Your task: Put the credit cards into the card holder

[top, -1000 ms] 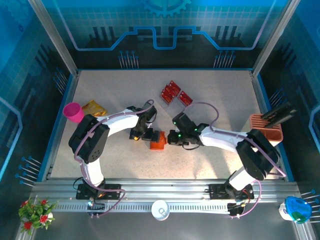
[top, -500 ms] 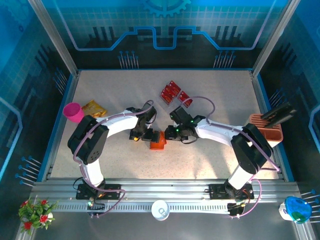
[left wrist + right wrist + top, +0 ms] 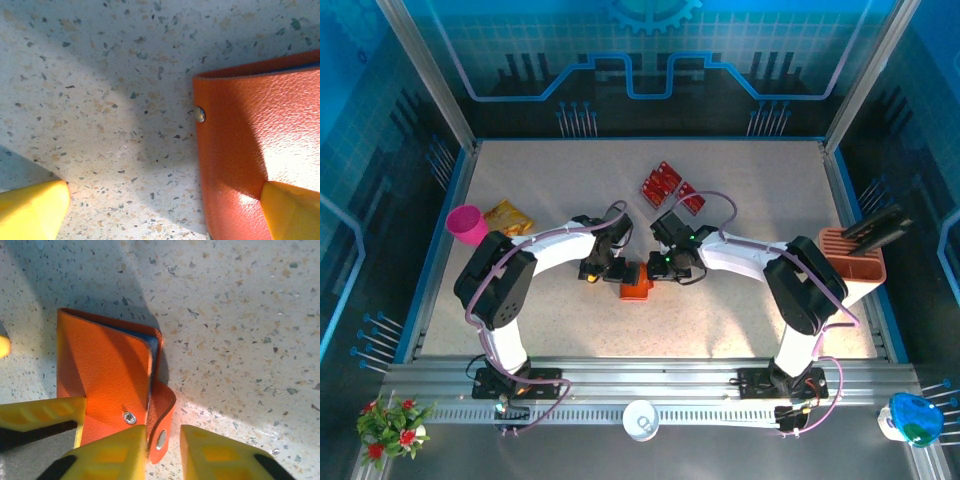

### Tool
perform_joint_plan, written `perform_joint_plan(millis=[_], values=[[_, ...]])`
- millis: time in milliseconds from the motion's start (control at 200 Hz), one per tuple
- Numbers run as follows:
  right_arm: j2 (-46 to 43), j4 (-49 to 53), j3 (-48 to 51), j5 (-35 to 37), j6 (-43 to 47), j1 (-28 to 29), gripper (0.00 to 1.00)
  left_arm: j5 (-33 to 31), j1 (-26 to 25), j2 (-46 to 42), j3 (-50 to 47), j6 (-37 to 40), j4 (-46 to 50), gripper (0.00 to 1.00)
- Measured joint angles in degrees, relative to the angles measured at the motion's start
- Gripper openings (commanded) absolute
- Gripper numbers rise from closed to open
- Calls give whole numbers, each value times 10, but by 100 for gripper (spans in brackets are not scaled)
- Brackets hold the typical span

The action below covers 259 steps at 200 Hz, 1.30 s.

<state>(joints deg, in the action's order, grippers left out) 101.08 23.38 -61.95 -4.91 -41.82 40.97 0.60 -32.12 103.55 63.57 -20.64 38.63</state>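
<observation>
White arms [image 3: 750,256], black joints, lilac cables, yellow fingers [image 3: 110,450].

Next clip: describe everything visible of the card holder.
The card holder is a small orange wallet of grained, leather-like material, folded shut, lying flat on the speckled table. A blue inner edge shows along one side. Its snap tab is unfastened and curls up between the fingers of the right gripper; a metal stud sits on the face. One finger of the left gripper overlaps a corner.

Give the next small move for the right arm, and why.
Probably close the right gripper on the snap tab. The tab sits between its open fingers, the wallet is folded shut, and the left gripper has one finger over it.
</observation>
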Motion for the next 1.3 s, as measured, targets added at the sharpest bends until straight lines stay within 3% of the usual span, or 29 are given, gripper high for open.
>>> perform_joint_plan(millis=[245,1296], values=[[0,2,0,0,-2,0,0,0,0,0,0,0,0,99],[6,-67,12,-58,-47,0,0,0,0,0,0,0,0,99]])
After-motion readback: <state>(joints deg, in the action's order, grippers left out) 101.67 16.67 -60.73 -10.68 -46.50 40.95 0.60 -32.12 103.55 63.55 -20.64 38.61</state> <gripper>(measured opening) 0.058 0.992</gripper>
